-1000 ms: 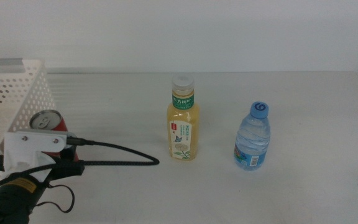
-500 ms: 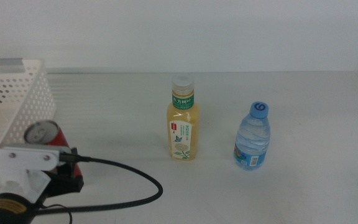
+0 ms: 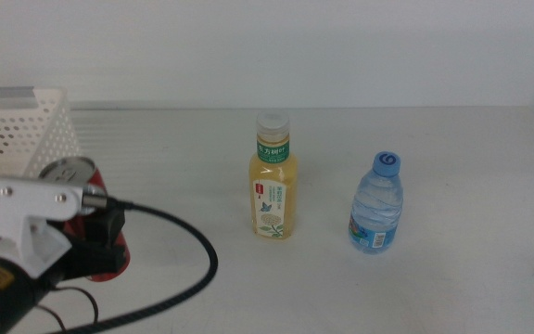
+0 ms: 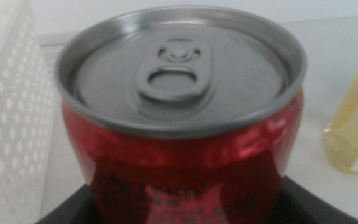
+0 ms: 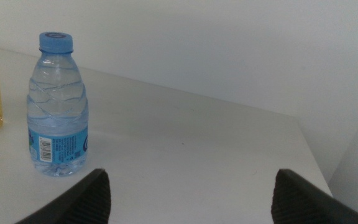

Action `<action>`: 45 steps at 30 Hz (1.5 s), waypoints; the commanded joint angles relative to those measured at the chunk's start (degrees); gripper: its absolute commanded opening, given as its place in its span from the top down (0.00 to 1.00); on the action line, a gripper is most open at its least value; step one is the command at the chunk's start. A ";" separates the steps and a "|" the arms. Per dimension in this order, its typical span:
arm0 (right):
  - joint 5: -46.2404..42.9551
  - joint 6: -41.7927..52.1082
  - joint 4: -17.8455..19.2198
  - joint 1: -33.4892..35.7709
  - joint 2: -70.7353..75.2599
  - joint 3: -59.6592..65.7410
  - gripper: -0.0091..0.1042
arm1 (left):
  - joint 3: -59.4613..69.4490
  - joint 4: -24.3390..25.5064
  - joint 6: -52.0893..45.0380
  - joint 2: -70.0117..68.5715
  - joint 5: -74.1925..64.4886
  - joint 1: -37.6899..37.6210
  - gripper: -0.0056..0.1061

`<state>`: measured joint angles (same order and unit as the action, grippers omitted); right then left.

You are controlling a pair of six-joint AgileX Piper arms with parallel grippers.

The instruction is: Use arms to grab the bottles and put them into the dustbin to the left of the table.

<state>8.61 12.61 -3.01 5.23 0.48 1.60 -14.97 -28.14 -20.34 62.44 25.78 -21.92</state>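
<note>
Red aluminium soda can point(image 3: 80, 218) sits between the black jaws of the left gripper point(image 3: 86, 243), which pinch its lower body; in the left wrist view the can point(image 4: 182, 134) fills the frame. Against 1 second ago, gripper and can have shifted slightly right, away from the white perforated plastic dustbin point(image 3: 21, 130), and appear raised. Judgement: lift under way, drop not yet made. Yellow tea bottle with white cap point(image 3: 273, 178) and clear blue-capped water bottle point(image 3: 377, 204) stand untouched on the white table point(image 3: 471, 167). Right gripper point(image 5: 188, 196) waits, fingers spread, empty.
</note>
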 commanded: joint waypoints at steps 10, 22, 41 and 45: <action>-4.30 0.27 0.58 -0.28 1.65 -0.41 0.32 | -15.89 -39.26 -41.06 -6.15 -15.50 -0.14 0.74; -4.30 0.27 0.58 -0.28 1.65 -0.41 0.32 | -23.59 -72.01 -79.70 -6.22 -12.53 -0.14 0.74; -4.30 0.27 0.58 -0.28 1.65 -0.41 0.32 | -23.60 -41.67 -44.50 -6.16 -17.31 -0.13 0.75; -4.30 0.27 0.58 -0.28 1.65 -0.41 0.32 | -23.79 -21.93 -23.59 -6.11 -21.94 0.09 0.75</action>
<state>8.61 12.61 -3.01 5.23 0.48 1.60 -35.99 -58.67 -54.27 57.57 3.63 -21.92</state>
